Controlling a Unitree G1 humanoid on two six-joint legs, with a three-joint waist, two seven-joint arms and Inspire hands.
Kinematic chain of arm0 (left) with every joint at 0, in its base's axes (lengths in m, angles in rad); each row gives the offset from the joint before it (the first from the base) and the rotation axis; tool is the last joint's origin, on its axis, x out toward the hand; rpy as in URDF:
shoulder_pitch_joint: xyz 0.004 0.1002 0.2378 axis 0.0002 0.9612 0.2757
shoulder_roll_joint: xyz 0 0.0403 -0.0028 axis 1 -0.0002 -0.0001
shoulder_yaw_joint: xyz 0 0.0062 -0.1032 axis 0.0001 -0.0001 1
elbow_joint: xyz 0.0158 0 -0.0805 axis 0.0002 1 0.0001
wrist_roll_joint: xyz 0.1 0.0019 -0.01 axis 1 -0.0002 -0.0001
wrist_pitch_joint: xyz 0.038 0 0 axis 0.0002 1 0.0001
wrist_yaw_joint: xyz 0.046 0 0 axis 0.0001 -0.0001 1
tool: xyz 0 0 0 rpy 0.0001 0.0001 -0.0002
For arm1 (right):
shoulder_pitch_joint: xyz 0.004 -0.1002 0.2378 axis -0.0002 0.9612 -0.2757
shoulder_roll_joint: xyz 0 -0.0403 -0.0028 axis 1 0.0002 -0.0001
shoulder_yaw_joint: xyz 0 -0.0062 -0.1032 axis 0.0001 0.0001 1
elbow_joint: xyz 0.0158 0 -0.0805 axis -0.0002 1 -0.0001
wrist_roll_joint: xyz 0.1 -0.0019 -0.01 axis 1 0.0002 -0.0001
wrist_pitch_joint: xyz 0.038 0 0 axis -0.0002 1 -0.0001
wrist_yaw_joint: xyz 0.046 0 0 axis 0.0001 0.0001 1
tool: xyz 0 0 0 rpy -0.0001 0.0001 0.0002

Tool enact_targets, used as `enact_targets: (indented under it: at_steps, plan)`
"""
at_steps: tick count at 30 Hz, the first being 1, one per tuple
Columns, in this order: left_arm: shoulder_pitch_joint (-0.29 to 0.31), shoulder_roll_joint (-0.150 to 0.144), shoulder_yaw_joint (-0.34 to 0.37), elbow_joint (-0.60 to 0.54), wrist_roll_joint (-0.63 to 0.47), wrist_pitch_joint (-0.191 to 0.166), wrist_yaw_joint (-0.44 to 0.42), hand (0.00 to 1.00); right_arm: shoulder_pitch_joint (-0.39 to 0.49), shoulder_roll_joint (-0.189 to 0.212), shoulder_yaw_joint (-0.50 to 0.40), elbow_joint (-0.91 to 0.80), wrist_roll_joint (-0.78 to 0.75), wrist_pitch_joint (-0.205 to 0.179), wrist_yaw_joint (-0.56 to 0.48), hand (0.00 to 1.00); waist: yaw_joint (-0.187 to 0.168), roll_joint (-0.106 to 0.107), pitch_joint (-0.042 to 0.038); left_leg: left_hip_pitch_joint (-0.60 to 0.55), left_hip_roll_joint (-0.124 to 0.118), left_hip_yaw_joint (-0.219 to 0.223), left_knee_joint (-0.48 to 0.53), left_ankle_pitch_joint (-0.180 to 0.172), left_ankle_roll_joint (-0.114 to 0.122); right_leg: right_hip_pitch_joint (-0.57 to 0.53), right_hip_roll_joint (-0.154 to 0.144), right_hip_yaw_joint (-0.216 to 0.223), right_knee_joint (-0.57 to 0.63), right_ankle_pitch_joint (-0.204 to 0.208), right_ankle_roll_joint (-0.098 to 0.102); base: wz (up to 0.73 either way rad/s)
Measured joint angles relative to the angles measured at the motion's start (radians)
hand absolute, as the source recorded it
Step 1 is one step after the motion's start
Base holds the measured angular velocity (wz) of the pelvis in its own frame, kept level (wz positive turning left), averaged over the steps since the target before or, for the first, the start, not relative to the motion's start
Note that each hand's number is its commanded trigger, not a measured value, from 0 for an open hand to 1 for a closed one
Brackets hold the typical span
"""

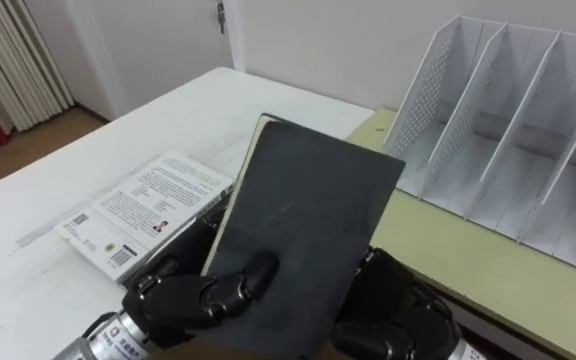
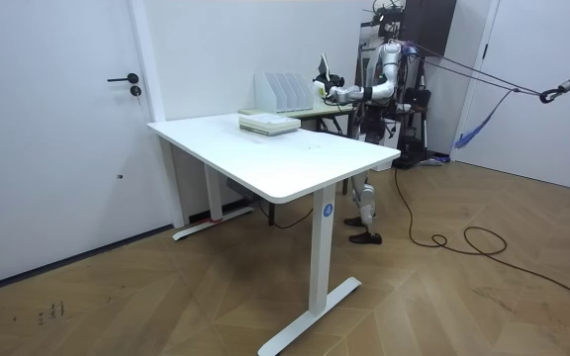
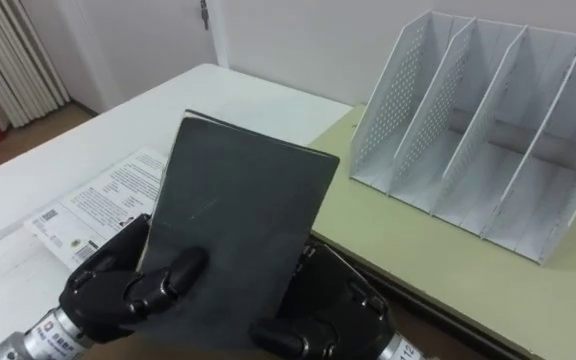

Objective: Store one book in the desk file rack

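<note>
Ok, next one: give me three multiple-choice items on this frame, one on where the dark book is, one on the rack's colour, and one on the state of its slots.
1. Where is the dark book?
A. On the floor
B. Held in the left hand
C. On a chair

2. What colour is the file rack?
A. White
B. Black
C. Red

3. What state are the rack's visible slots in?
A. Packed with books
B. Empty
C. Holding one book

Answers:
1. B, since fingers of the left hand curl round the book's lower part and hold it up.
2. A, since its perforated walls and dividers are all white.
3. B, since nothing stands between the dividers that show.
</note>
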State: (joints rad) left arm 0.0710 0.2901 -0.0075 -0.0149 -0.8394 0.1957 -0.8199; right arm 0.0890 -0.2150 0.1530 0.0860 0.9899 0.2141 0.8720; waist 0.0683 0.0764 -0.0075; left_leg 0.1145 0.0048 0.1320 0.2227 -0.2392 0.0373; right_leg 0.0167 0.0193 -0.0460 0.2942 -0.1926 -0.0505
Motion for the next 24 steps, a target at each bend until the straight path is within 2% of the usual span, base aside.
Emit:
enact_targets:
  at_steps: [4, 5, 6, 7, 8, 12, 14, 19, 22, 24]
  plan:
    - [0.012, 0.000, 0.000, 0.002, 0.001, 0.005, -0.017, 1.00, 0.000, -0.002, 0.000, -0.022, 0.000, 0.006, -0.008, 0.00, 0.007, -0.001, 0.0011, 0.001, -0.003, 0.013, 0.001, 0.000, 0.000, -0.017, -0.002, 0.017, 0.021, -0.011, 0.002, -0.10]
    - [0.013, 0.000, -0.001, 0.003, -0.001, 0.008, -0.023, 1.00, 0.000, -0.002, 0.001, -0.031, 0.000, 0.006, -0.011, 0.51, 0.010, -0.001, 0.0012, 0.000, -0.003, 0.015, 0.001, 0.000, 0.000, -0.018, -0.001, 0.018, 0.022, -0.011, 0.002, -0.10]
    - [0.012, 0.000, -0.002, 0.004, -0.005, 0.008, -0.024, 1.00, 0.000, -0.004, 0.002, -0.037, 0.000, 0.006, -0.014, 0.56, 0.012, -0.002, 0.0013, 0.000, -0.003, 0.015, 0.001, 0.000, 0.000, -0.019, -0.002, 0.018, 0.025, -0.012, 0.001, -0.04]
    - [0.012, 0.000, -0.006, 0.009, -0.020, 0.008, -0.025, 1.00, 0.000, -0.009, 0.003, -0.053, 0.000, 0.006, -0.023, 0.89, 0.015, -0.003, 0.0021, 0.000, -0.004, 0.015, 0.001, 0.000, 0.000, -0.023, -0.003, 0.018, 0.034, -0.015, 0.001, 0.00]
    - [0.012, 0.000, -0.008, 0.010, -0.024, 0.008, -0.027, 1.00, 0.000, -0.018, 0.004, -0.063, 0.000, 0.007, -0.029, 1.00, 0.018, -0.005, 0.0033, 0.000, -0.004, 0.015, 0.001, 0.000, 0.000, -0.023, -0.003, 0.018, 0.036, -0.018, 0.000, 0.00]
    - [0.012, 0.000, -0.011, 0.012, -0.025, 0.008, -0.058, 1.00, 0.000, -0.024, 0.002, -0.064, 0.000, 0.006, -0.071, 1.00, 0.022, -0.008, 0.0047, 0.000, -0.003, 0.014, 0.001, 0.000, -0.001, -0.023, -0.002, 0.016, 0.040, -0.020, -0.003, 0.00]
    - [0.013, 0.000, -0.025, 0.012, -0.026, 0.008, -0.088, 1.00, 0.000, -0.025, -0.001, -0.064, -0.001, 0.006, -0.114, 1.00, 0.025, -0.014, 0.0084, 0.000, -0.004, 0.014, 0.002, 0.000, -0.001, -0.031, -0.004, 0.017, 0.051, -0.024, -0.004, 0.00]
    - [0.013, 0.000, -0.039, 0.020, -0.031, 0.016, -0.089, 1.00, 0.000, -0.028, -0.007, -0.064, -0.012, 0.001, -0.152, 1.00, 0.024, -0.021, 0.0124, -0.001, -0.003, 0.015, 0.004, -0.001, -0.002, -0.031, -0.002, 0.017, 0.051, -0.025, -0.005, 0.00]
    - [0.013, 0.000, -0.040, 0.040, -0.036, 0.016, -0.093, 1.00, 0.000, -0.032, 0.002, -0.064, -0.022, -0.002, -0.168, 1.00, 0.024, -0.026, 0.0127, 0.000, -0.003, 0.018, 0.003, -0.001, -0.002, -0.033, -0.002, 0.018, 0.051, -0.025, -0.005, 0.00]
    - [0.013, 0.005, -0.043, 0.060, -0.033, 0.022, -0.091, 1.00, 0.000, -0.050, 0.011, -0.064, -0.035, -0.002, -0.177, 1.00, 0.025, -0.031, 0.0110, -0.002, -0.003, 0.019, 0.003, -0.001, -0.003, -0.037, -0.002, 0.018, 0.050, -0.025, -0.005, 0.00]
